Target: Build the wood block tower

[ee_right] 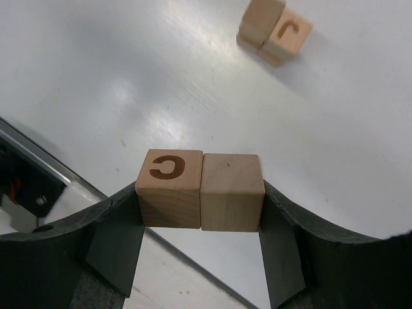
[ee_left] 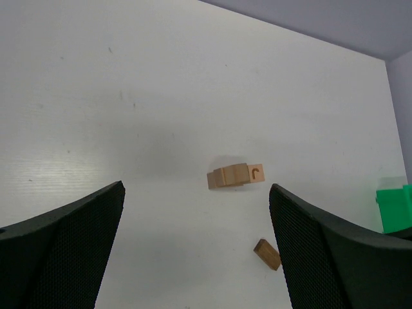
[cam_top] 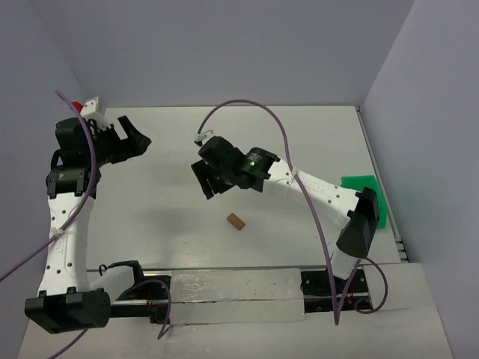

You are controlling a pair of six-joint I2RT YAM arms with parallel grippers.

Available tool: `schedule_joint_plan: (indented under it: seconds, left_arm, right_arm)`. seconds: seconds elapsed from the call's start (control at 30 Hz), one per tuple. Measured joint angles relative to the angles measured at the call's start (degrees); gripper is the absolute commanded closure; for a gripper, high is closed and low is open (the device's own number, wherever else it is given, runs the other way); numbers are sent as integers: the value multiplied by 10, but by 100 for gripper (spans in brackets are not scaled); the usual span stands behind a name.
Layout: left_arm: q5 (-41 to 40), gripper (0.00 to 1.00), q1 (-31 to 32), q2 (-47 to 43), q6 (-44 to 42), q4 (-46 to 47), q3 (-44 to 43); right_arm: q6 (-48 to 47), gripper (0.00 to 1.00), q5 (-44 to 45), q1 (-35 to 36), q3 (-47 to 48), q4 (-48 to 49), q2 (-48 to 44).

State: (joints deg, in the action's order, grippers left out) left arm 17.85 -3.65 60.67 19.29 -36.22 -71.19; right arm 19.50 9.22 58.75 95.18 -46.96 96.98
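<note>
My right gripper (ee_right: 201,196) is shut on two light-brown wooden cubes held side by side: one with a letter C (ee_right: 170,188) and a plain one (ee_right: 232,192). They hang above the white table. Two more blocks (ee_right: 273,29), one marked J, lie together farther off. In the left wrist view a short row of blocks (ee_left: 235,175) lies on the table, with a small flat block (ee_left: 266,253) nearer. That flat block (cam_top: 236,221) also shows in the top view, just below my right gripper (cam_top: 203,183). My left gripper (cam_top: 135,138) is open and empty at the far left.
A green plastic bin (cam_top: 367,196) stands at the right edge of the table, behind my right arm; it also shows in the left wrist view (ee_left: 394,207). Purple cables loop over both arms. Grey walls close the table's back and sides.
</note>
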Motion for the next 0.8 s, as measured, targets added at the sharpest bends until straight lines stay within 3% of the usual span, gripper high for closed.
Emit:
schedule_joint_plan:
  seconds: [0.37, 0.8]
  left_arm:
    - [-6, 1, -30, 8, 1, 9, 1]
    - [0, 1, -40, -8, 13, 31, 54]
  right_arm:
    - [16, 41, 11, -90, 216, -77, 187]
    - [38, 41, 12, -94, 279, -110, 240]
